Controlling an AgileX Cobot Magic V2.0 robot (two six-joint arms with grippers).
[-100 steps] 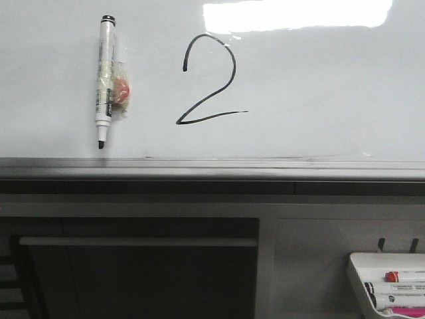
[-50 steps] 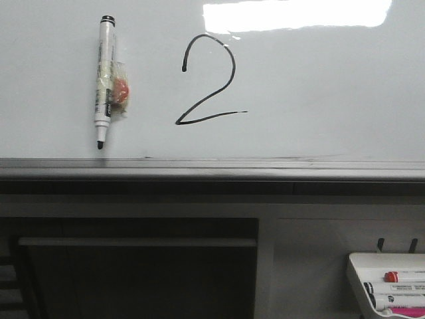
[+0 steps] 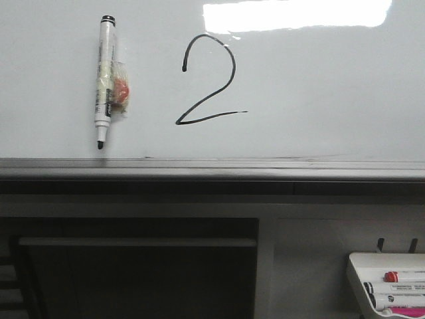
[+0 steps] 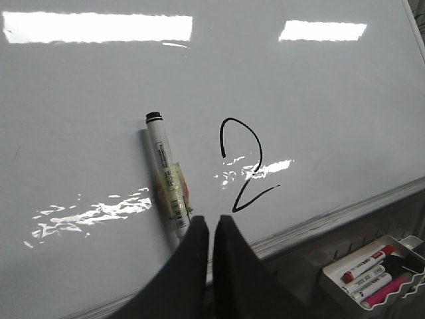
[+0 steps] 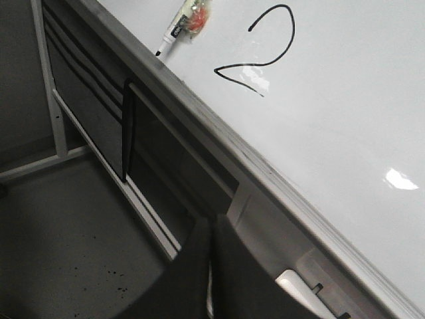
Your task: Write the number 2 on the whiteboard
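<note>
A black number 2 (image 3: 209, 83) is drawn on the whiteboard (image 3: 319, 93); it also shows in the left wrist view (image 4: 246, 166) and the right wrist view (image 5: 262, 50). A white marker (image 3: 104, 80) with a black tip pointing down sticks to the board left of the 2, with tape and an orange lump on it; it also shows in the left wrist view (image 4: 166, 176). My left gripper (image 4: 212, 220) is shut and empty, a little off the board near the marker's lower end. My right gripper (image 5: 211, 222) is shut and empty, below the ledge. Neither gripper shows in the front view.
A grey metal ledge (image 3: 212, 169) runs along the board's lower edge. A white tray (image 3: 392, 286) with several markers hangs at the lower right; it also shows in the left wrist view (image 4: 372, 272). A dark frame (image 3: 133, 266) sits under the ledge.
</note>
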